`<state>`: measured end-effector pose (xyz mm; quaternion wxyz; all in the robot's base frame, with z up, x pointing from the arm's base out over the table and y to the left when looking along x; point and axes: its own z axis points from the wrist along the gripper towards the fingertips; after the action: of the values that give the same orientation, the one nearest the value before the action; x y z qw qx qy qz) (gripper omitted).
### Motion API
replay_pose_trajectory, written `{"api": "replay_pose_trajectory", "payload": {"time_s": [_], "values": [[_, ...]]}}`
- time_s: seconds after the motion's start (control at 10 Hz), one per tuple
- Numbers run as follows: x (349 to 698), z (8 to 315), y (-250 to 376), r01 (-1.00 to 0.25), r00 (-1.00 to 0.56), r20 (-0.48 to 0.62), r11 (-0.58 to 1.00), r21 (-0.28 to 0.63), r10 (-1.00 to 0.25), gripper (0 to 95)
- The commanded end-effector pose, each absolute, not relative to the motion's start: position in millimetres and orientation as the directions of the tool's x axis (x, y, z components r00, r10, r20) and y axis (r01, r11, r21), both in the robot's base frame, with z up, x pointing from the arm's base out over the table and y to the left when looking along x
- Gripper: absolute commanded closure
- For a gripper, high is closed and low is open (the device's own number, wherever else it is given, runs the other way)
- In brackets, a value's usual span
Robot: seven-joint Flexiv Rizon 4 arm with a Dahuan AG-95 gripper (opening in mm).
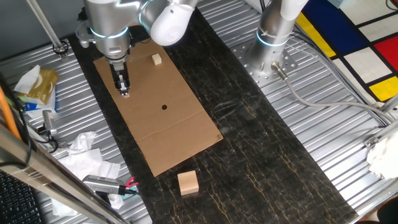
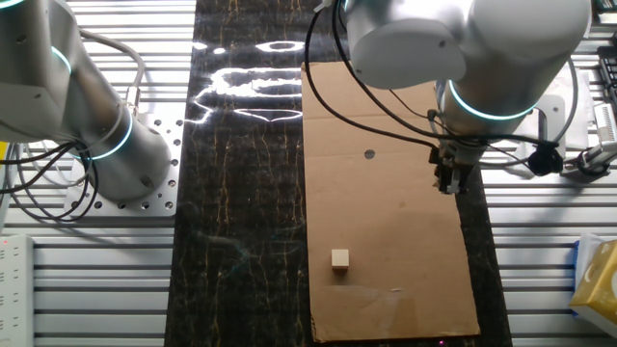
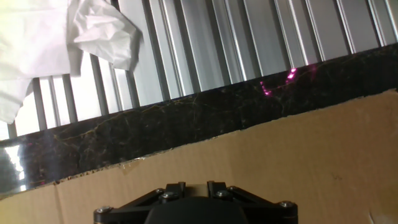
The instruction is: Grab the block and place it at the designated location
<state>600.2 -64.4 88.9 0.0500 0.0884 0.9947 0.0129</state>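
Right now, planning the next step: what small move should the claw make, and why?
Probably shift toward the black dot: the claw hangs near the edge of the cardboard, off the dot, with something pale, maybe the block, at its tips.

Matt brown cardboard sheet [image 1: 158,115] lies on a glossy, veined black stone-like strip [image 1: 261,149]; beside that strip, ribbed bare metal table [image 1: 323,124]. Crumpled white paper [image 3: 56,43].

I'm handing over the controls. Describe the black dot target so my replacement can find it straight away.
Find the brown cardboard sheet lying on the dark strip of the table. Near its middle is the small round black dot, flat on the sheet, between the pale block at one end and the bare end. It is the sheet's only dark mark.
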Motion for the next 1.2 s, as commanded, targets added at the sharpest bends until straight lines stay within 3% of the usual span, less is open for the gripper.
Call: {"api": "replay_pose_trajectory", "payload": {"time_s": [0.1, 1.2], "values": [[600.9, 88.7, -64.6, 0.179, -0.979, -0.098, 0.983, 0.031, 0.181, 95.0], [600.9, 88.7, -64.6, 0.111, -0.986, -0.12, 0.993, 0.031, 0.114, 95.0]]}}
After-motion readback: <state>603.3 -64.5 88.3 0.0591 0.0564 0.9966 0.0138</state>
